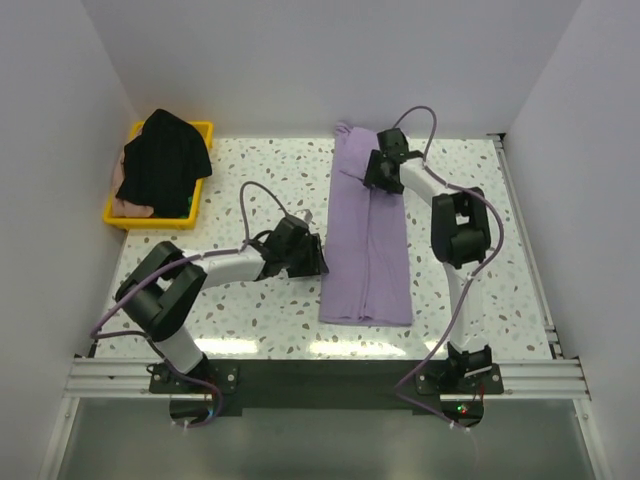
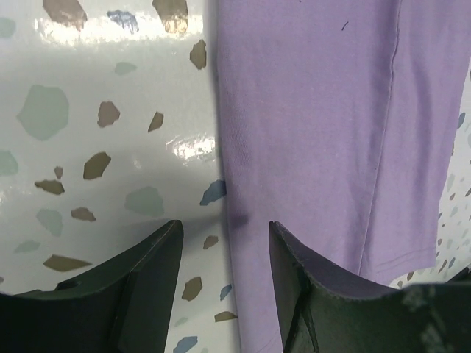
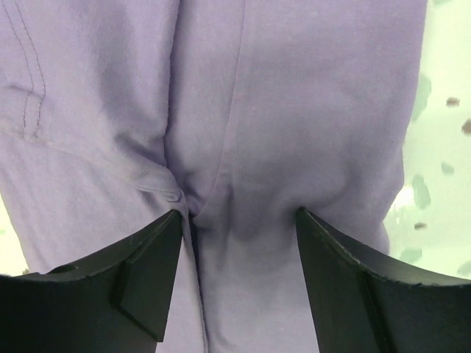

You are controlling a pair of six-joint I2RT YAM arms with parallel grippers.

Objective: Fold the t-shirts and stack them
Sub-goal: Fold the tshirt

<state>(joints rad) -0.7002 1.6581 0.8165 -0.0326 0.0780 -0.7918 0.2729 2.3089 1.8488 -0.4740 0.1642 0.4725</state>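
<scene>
A lavender t-shirt [image 1: 368, 270], folded lengthwise into a long strip, lies on the speckled table right of centre. My left gripper [image 1: 319, 261] is low at the strip's left edge and open. In the left wrist view the left gripper [image 2: 224, 229] straddles that edge, one finger over bare table and the other over the lavender cloth [image 2: 316, 132]. My right gripper [image 1: 372, 180] is open and rests on the far part of the strip. In the right wrist view the right gripper [image 3: 238, 215] has both tips pressed into the cloth [image 3: 294, 95], which puckers between them. A black t-shirt [image 1: 163, 160] lies over a pale pink one [image 1: 130, 207].
The yellow tray [image 1: 150, 222] holding the black and pink shirts stands at the far left of the table [image 1: 260, 170]. White walls close the left, back and right sides. A metal rail [image 1: 527, 240] runs along the table's right edge.
</scene>
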